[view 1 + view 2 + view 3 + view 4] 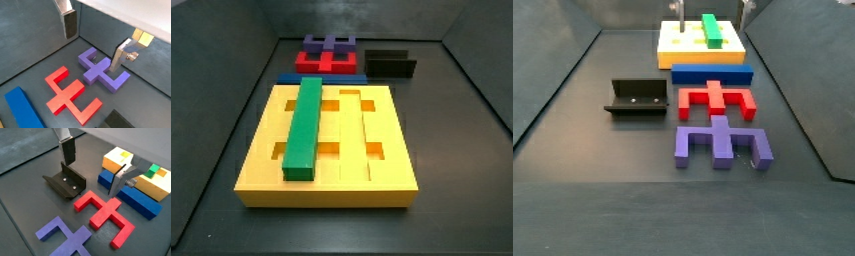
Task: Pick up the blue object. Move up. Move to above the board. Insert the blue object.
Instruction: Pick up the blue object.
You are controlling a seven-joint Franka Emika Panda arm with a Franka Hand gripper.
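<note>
The blue object [711, 74] is a long blue bar lying flat on the floor against the far side of the yellow board [673, 52]. It also shows in both wrist views [133, 195] [23, 107]. A green bar [305, 125] lies in one groove of the board [372, 150]. My gripper [91, 177] is open and empty, high above the floor. In a wrist view the gripper [92, 50] hangs above the purple piece.
A red forked piece [716, 98] and a purple forked piece [720, 142] lie in a row beyond the blue bar. The dark fixture [636, 98] stands beside them. Dark walls enclose the floor on all sides.
</note>
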